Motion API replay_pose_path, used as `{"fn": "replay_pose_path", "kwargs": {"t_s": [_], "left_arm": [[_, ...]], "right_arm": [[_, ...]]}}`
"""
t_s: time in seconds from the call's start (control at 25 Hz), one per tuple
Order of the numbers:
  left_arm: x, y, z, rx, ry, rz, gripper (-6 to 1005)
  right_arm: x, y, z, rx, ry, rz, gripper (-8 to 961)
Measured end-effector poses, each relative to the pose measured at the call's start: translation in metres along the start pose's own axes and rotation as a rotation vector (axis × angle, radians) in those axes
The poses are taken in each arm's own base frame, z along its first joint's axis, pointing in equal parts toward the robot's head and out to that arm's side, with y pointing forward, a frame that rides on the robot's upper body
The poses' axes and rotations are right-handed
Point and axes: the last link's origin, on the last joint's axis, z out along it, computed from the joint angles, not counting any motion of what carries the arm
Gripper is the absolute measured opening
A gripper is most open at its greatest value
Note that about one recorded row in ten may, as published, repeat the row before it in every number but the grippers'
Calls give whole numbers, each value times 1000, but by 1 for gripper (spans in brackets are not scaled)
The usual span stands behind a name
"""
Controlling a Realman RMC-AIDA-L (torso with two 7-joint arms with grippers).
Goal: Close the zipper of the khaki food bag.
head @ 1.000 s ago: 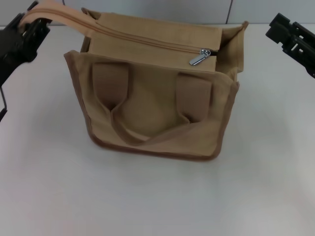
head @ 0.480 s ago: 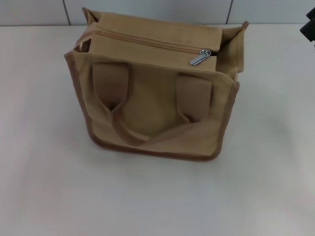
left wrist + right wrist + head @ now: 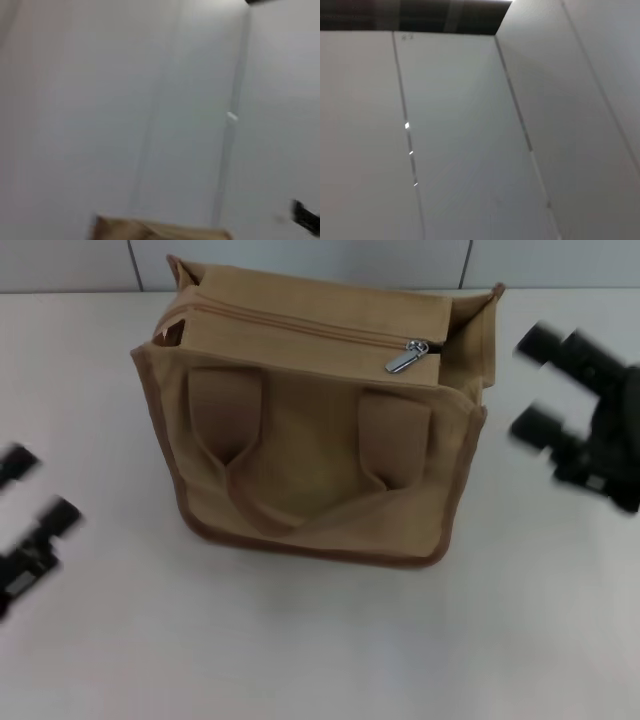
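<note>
- Head view: khaki food bag (image 3: 315, 420) between left gripper (image 3: 32, 530) and right gripper (image 3: 545, 385), both spread open, empty; zipper (image 3: 300, 328) pull toward right gripper. Soft canvas, probably light; best pinched at pull.
- Left wrist view: bag edge only.
- Right wrist view: wall panels only.

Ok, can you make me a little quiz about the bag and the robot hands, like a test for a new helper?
1. True or false: the silver pull tab sits at the end of the zipper nearer the right gripper.
2. Which gripper is touching the khaki food bag? A) left gripper B) right gripper C) neither
3. Fill in: both grippers' jaws are ____.

Key: 1. True; the zipper line looks shut along its length. 2. C; the left gripper is beside the bag's lower left, the right gripper off its right side, both apart from it. 3. Open.
</note>
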Motion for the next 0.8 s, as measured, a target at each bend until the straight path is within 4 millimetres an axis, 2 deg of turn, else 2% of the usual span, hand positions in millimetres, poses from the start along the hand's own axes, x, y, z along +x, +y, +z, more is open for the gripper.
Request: {"fn": "replay_pose_path", "kwargs": {"t_s": [0.2,0.28,0.6,0.8], "left_arm": [[-17,15,18,-261,-180,-18,711],[-22,19,22,-316,-223,-26,712],[-32,17,22,-331,-314,-42,715],[-41,14,29,-335,-367,-41,716]], "right_arm": [[22,16,11,-159,155,6,833],[35,23,13,-215,228,-5,833],[79,20,11,-175,474,26,833],[83,18,15,-185,503,25,833]]}}
